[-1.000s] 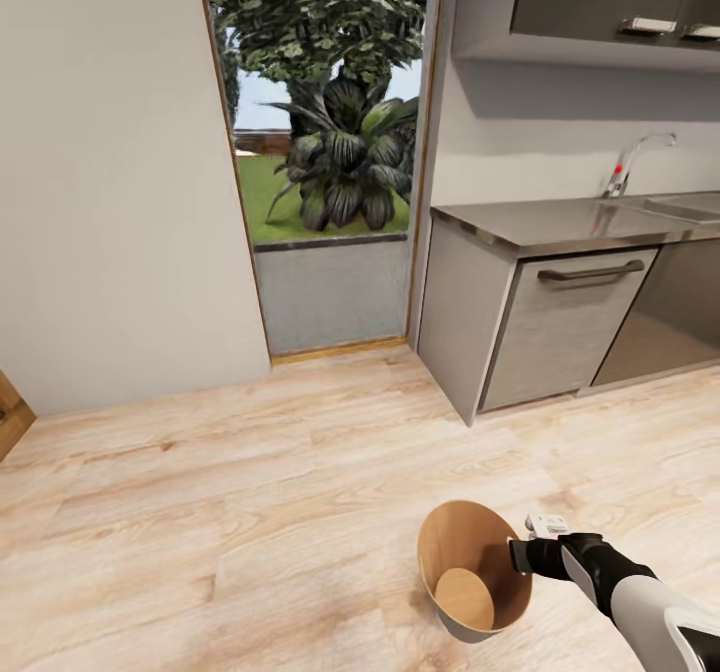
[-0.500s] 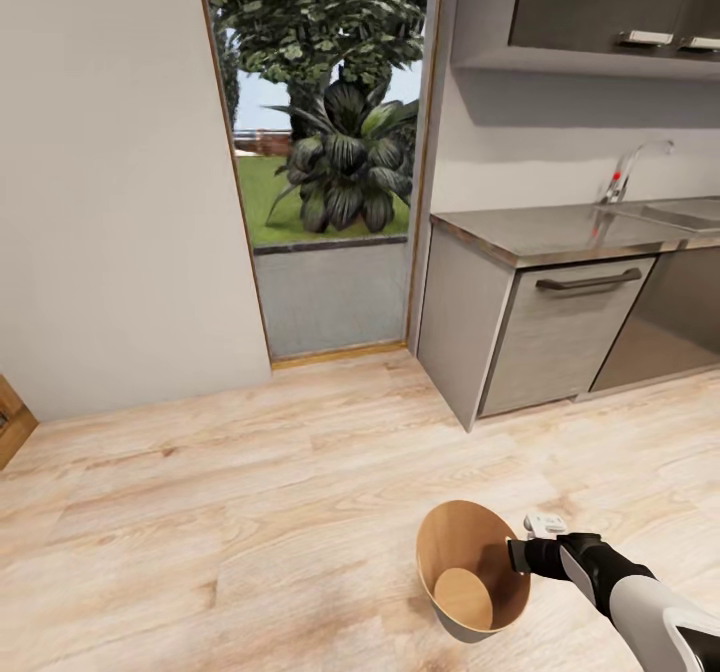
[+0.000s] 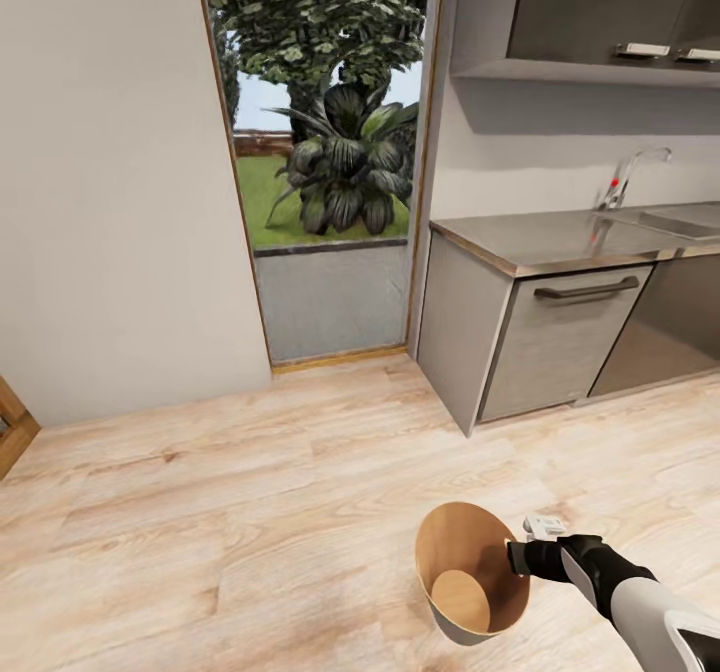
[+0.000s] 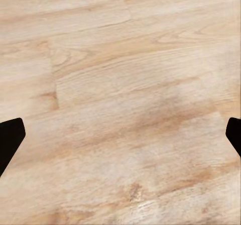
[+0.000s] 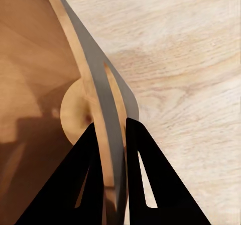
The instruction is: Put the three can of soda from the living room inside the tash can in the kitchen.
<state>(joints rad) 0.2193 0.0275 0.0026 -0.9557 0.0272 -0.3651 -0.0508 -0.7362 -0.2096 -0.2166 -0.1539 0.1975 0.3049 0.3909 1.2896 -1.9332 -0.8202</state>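
The small round tapered trash can (image 3: 470, 577), grey outside and wood-brown inside, is sitting low in the head view, above the light wood plank floor (image 3: 250, 512), tilted so that its open mouth is facing up and toward the camera. Its brown inside is showing bare down to the round bottom. The right hand (image 3: 518, 557) is pinching the can's rim on the side nearest the robot's right arm; in the right wrist view the two black fingers (image 5: 145, 185) are standing close together with the thin grey wall of the can (image 5: 95, 69) running between them, one finger inside the can and one outside.

In the left wrist view the left hand (image 4: 120, 137) is pointing down at bare floor planks (image 4: 120, 84), its dark fingertips (image 4: 10, 139) showing at the two edges of the picture, spread wide apart with nothing between them.

Beyond the can, the grey kitchen cabinet (image 3: 530, 337) with its dark steel countertop (image 3: 550, 237) is standing ahead on the right, carrying a sink with a chrome faucet (image 3: 625, 177), and grey upper cabinets (image 3: 610, 7) are hanging above. To its left a tall glass door (image 3: 325, 152) is looking out on leafy green plants (image 3: 345, 167).
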